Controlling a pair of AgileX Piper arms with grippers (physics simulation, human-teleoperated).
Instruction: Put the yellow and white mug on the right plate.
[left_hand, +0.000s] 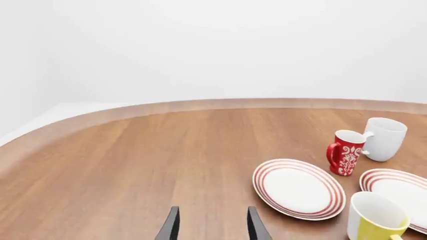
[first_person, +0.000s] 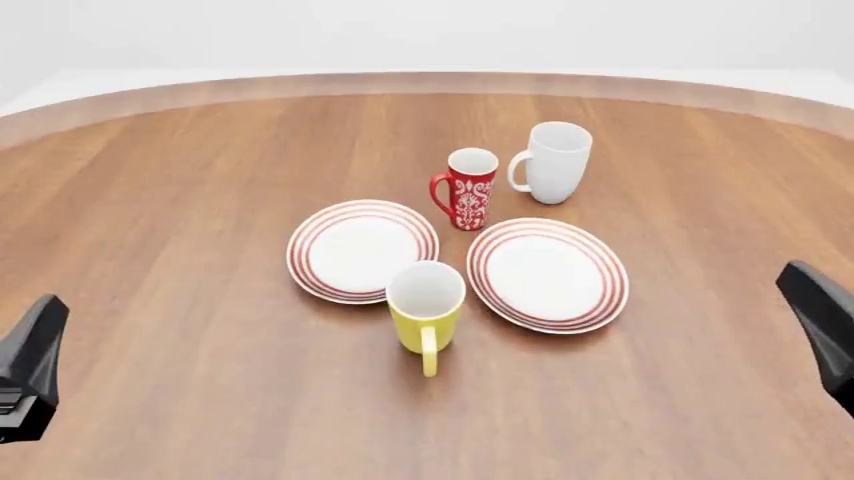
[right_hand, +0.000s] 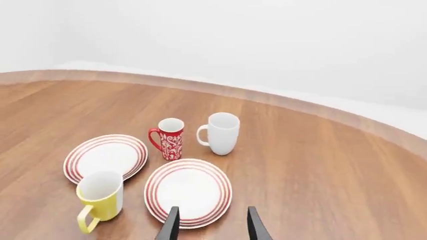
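my left gripper (left_hand: 213, 226): fingers spread, holding nothing
my right gripper (right_hand: 213, 224): fingers spread, holding nothing
yellow mug (first_person: 426, 301): upright, centre of front view, between both plates
right plate (first_person: 547, 274): just right of it

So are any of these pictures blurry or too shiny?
Front view: sharp, soft even light, faint shadows under the yellow and white mug. Left wrist view: that mug is cut off at the edge. Right wrist view: clear, no glare on the right plate.
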